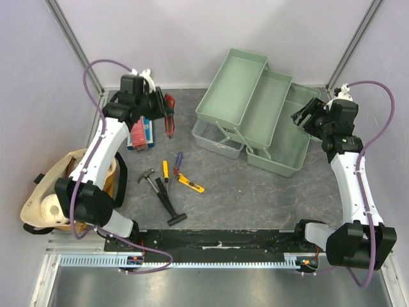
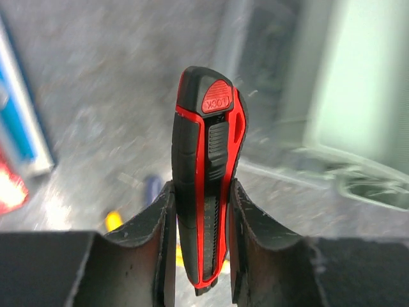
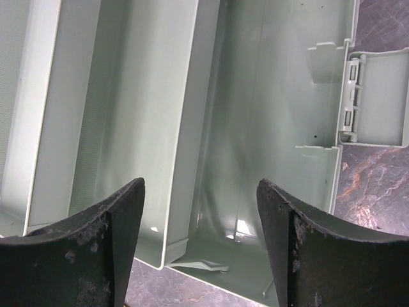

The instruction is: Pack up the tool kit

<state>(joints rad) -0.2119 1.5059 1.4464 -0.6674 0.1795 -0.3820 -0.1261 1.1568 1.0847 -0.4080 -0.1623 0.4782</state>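
Note:
The pale-green toolbox (image 1: 275, 125) stands open at the back right, its trays folded out and its clear lid (image 1: 216, 139) lying at its left. My left gripper (image 1: 167, 110) is shut on the red-black cutter (image 2: 208, 173) and holds it above the table at the back left. The cutter also shows in the top view (image 1: 169, 115). My right gripper (image 1: 305, 116) is open and empty, hovering over the box's deep compartment (image 3: 268, 128). A black hammer (image 1: 165, 198), two screwdrivers (image 1: 171, 167) and a yellow knife (image 1: 190, 184) lie on the table's middle.
A flat red-and-blue packet (image 1: 140, 134) lies under my left arm. A tan cloth bag (image 1: 48, 201) with a paper roll sits at the left edge. The grey mat (image 1: 255, 192) ends at a metal rail in front.

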